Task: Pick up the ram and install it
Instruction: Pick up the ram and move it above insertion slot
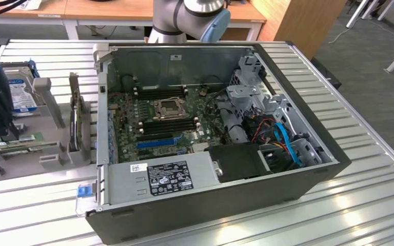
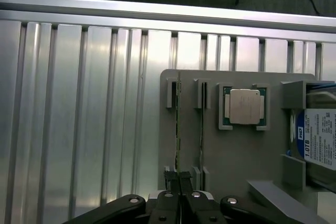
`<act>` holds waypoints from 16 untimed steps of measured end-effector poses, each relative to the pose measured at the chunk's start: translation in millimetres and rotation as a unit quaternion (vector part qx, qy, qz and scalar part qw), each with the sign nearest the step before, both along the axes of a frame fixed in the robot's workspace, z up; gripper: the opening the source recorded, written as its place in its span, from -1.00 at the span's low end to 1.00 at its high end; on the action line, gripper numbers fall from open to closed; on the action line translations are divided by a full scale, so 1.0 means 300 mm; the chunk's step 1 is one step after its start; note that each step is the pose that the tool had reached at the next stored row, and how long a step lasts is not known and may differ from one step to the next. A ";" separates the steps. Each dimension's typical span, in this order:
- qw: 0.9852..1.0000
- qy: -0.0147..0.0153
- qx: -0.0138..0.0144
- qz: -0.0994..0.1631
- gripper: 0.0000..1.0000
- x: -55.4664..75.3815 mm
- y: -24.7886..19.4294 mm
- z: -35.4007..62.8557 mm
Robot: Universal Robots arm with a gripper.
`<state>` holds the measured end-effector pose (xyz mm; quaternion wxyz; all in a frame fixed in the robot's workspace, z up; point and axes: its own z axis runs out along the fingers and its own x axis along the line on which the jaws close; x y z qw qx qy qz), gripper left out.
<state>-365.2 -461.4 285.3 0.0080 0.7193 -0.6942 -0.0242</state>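
Gripper (image 2: 178,184) almost fully closed, pinching the ram (image 2: 178,124) standing on edge in gray holder (image 2: 236,156). 2nd stick (image 2: 202,124) just beside. Open computer case (image 1: 252,205) on exterior view's right.

gripper (image 2: 179,182): body cut off by the picture's edge; just the jaw ends and linkage show.
ram (image 2: 178,124): edge-on, so chips and sticker cannot be told; near end hidden between the jaws.
hard drive (image 2: 317,140): off to one side of the gripper — cut by the edge, fine print unreadable.
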 end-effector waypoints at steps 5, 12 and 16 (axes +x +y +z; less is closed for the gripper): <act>1.000 0.000 0.000 0.000 -0.76 0.000 0.000 0.029; 1.000 0.000 0.000 -0.001 -0.76 0.000 0.000 0.078; 1.000 0.000 0.000 -0.001 -0.76 0.000 0.000 0.107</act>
